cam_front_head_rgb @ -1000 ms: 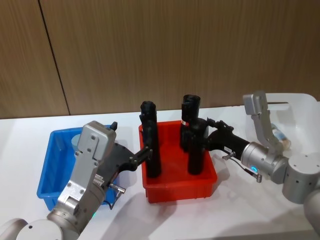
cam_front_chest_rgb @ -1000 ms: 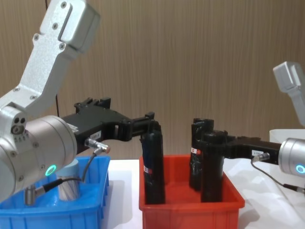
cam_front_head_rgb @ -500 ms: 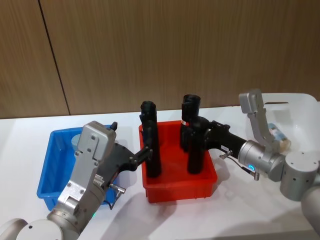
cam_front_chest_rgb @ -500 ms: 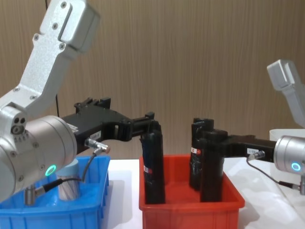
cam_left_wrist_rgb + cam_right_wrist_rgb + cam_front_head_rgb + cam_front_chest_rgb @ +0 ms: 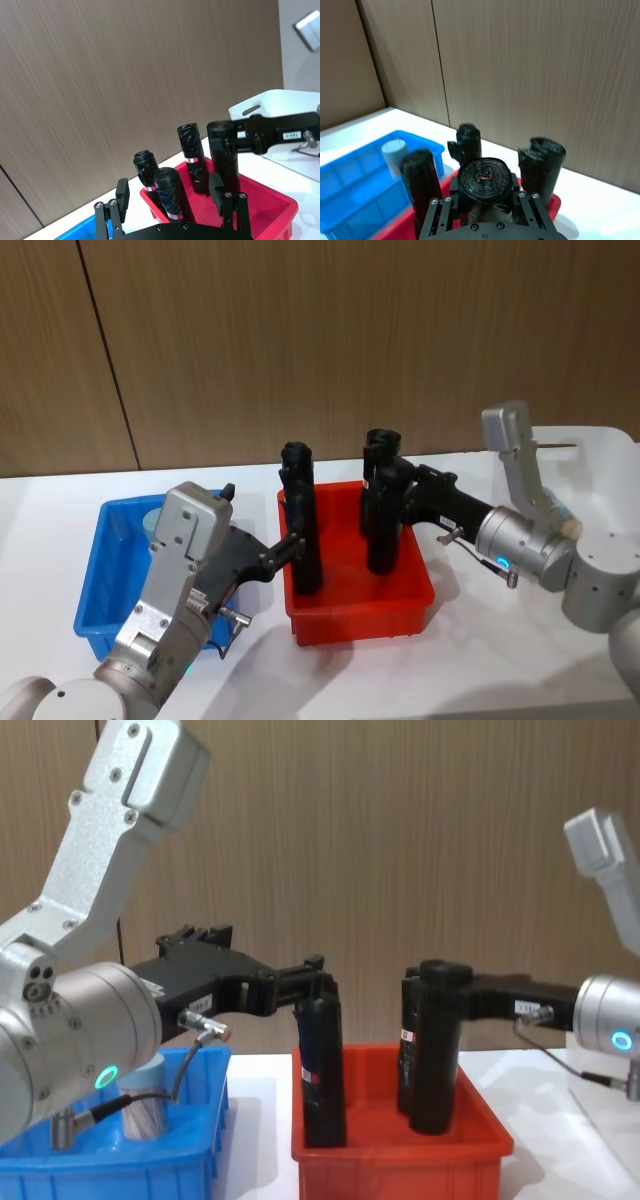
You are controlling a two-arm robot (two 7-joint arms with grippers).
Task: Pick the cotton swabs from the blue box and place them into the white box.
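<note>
One jar of cotton swabs (image 5: 146, 1103) stands upright, long axis vertical, in the blue box (image 5: 108, 570), on the robot's left and well apart from the white box (image 5: 606, 472) on its right. The left gripper (image 5: 290, 545) is the nearer arm, yet its parted, empty fingers point past the jar toward the red bin (image 5: 358, 611). The right gripper (image 5: 392, 488) is clamped on a black cylinder (image 5: 435, 1045) in that bin.

Cotton swab jar (image 5: 146, 1108) partly behind left arm; contents unclear.
</note>
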